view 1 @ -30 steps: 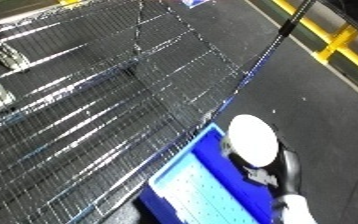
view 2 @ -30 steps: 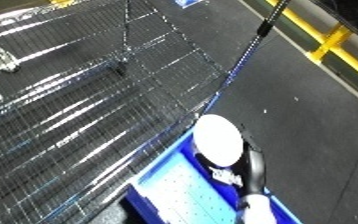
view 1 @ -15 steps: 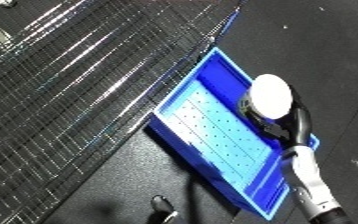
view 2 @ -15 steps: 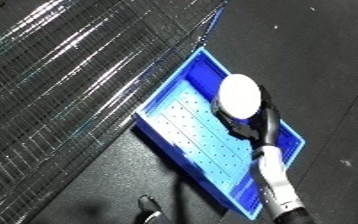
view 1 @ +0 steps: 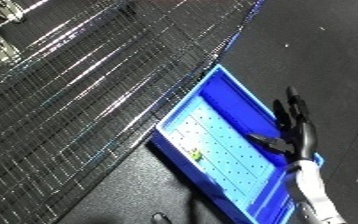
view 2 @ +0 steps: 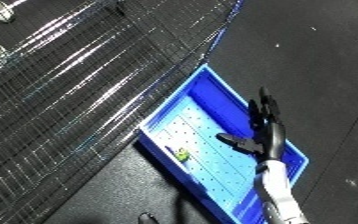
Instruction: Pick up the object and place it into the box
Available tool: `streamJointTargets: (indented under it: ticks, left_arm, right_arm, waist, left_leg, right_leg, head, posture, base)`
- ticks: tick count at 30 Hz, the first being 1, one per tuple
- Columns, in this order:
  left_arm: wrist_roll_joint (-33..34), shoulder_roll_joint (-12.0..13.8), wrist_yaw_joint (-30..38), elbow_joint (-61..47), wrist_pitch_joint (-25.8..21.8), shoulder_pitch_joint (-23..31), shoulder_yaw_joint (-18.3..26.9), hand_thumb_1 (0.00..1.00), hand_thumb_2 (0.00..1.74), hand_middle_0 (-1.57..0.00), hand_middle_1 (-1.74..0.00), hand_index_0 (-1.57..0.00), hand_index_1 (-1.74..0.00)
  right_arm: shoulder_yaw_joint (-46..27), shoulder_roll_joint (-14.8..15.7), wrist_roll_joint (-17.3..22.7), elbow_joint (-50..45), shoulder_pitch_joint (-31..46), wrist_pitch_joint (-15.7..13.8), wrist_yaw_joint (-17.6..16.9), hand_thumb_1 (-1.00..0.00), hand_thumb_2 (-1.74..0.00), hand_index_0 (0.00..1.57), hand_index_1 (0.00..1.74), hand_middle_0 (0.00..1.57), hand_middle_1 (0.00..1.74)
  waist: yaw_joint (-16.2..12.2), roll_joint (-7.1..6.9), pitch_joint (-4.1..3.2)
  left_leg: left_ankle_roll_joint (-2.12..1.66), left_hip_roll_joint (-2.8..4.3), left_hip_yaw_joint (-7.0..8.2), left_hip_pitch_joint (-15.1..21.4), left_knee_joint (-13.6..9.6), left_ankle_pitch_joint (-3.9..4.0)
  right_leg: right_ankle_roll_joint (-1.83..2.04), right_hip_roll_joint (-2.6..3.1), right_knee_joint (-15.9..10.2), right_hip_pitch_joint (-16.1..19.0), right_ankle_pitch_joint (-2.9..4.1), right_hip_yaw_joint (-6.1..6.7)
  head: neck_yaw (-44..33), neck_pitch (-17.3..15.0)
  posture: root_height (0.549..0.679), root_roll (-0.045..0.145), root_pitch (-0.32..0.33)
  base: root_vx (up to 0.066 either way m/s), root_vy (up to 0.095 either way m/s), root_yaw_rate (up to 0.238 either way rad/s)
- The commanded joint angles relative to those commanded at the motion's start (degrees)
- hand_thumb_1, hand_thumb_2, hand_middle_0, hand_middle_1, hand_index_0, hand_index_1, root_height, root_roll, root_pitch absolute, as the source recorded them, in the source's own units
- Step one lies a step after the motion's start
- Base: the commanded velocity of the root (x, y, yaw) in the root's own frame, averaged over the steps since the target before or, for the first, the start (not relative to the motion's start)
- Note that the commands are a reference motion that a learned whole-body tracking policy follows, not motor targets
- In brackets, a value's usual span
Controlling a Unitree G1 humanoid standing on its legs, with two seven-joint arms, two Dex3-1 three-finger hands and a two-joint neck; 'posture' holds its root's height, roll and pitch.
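White object's gone from the right hand (view 1: 295, 137) since half a second ago; fingers now spread straight over the blue bin (view 1: 224, 107). Left eye: dark floor (view 1: 335, 55), wire mesh (view 1: 78, 100) alongside. Right eye: small yellow-green bit (view 2: 182, 155) sits inside the bin.

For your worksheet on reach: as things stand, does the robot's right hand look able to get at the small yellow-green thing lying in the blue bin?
Probably yes. The right hand hangs open over the blue bin, and the small yellow-green thing lies uncovered on the bin's floor, with nothing between them.
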Motion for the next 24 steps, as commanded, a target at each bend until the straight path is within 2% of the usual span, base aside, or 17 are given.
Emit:
streamJointTargets:
  ticks: [5, 8, 11, 14, 20, 24]
  left_arm:
    - [-0.23, -0.53, -0.49, -0.13, -0.02, 0.82, -0.06, 1.0, 1.74, -1.57, -1.74, -1.57, -1.74]
    - [0.24, -0.87, -0.35, -1.02, 0.15, 1.69, -0.14, 1.0, 1.74, -1.57, -1.74, -1.57, -1.74]
    - [0.91, -1.03, -0.02, -1.92, 0.17, 2.25, -0.24, 1.0, 1.74, -1.57, -1.74, -1.57, -1.74]
    - [1.38, -0.95, 0.13, -2.29, 0.12, 2.51, 0.04, 1.0, 1.74, -1.57, -1.74, -1.57, -1.74]
    - [2.06, -0.4, -0.14, -2.67, 1.05, 2.76, 1.84, 1.0, 1.74, -1.57, -1.74, -1.57, -1.74]
    - [2.36, -0.2, -0.11, -3.31, 1.95, 2.91, 3.14, 1.0, 1.74, -1.57, -1.74, -1.57, -1.74]
  right_arm:
    - [0.27, -0.14, -1.88, -2.43, 0.48, 1.48, 1.66, 0.0, 0.0, 0.0, 0.0, 0.0, 0.0]
    - [1.77, 0.73, -5.26, -6.03, 0.86, 2.08, 2.01, 0.0, 0.0, 0.0, 0.0, 0.0, 0.0]
    - [4.25, 1.97, -9.38, -10.98, 0.41, 3.13, 3.23, 0.0, 0.0, 0.0, 0.0, 0.0, 0.0]
    - [6.53, 2.87, -11.53, -15.55, -0.16, 4.72, 6.62, 0.0, 0.0, 0.0, 0.0, 0.0, 0.0]
    - [9.88, 4.56, -12.16, -20.17, -1.21, 7.09, 11.93, 0.0, 0.0, 0.0, 0.0, 0.0, 0.0]
    - [11.56, 5.75, -12.11, -21.73, -2.01, 8.5, 13.97, 0.0, 0.0, 0.0, 0.0, 0.0, 0.0]
  waist:
    - [0.38, -0.18, 0.06]
    - [0.95, -0.69, 0.02]
    - [1.9, -1.53, -0.07]
    - [2.92, -2.56, -0.18]
    - [5.39, -4.95, -0.7]
    - [7.24, -6.12, -1.06]
  left_leg:
    - [-0.23, 0.12, -0.35, -0.03, 0.24, 0.54]
    - [-0.18, 0.11, -0.74, 0.15, 0.19, 0.7]
    - [0.03, 0.05, -1.27, 0.1, 0.41, 0.54]
    - [0.19, 0.18, -1.85, -0.27, 1.1, 0.23]
    - [0.25, 0.91, -3.3, -1.28, 3.1, -0.41]
    - [0.32, 0.91, -4.31, -1.9, 4.3, -0.62]
  right_leg:
    - [-0.43, -0.01, 0.48, 0.45, -0.48, -0.41]
    - [-0.63, -0.01, 0.4, 1.03, -0.61, -0.69]
    - [-0.76, 0.0, 0.32, 1.47, -0.68, -1.05]
    - [-0.85, -0.02, 0.73, 1.72, -0.99, -1.45]
    - [-0.99, 0.01, 2.17, 2.77, -1.83, -2.65]
    - [-1.13, 0.14, 2.97, 3.63, -2.25, -3.55]
  head:
    - [-2.91, -0.16]
    - [-6.92, 0.17]
    - [-10.75, 0.67]
    - [-14.98, 0.23]
    - [-20.8, -1.29]
    - [-24.81, -1.72]
  posture:
    - [0.659, 0.099, 0.005]
    - [0.659, 0.099, -0.002]
    - [0.659, 0.099, -0.007]
    - [0.658, 0.096, -0.012]
    - [0.656, 0.085, -0.03]
    - [0.655, 0.077, -0.042]
  base:
    - [0.026, -0.014, 0.043]
    - [0.038, -0.046, 0.071]
    - [0.022, -0.069, 0.096]
    - [0.01, -0.08, 0.112]
    - [0.037, -0.104, 0.149]
    - [0.066, -0.075, 0.181]
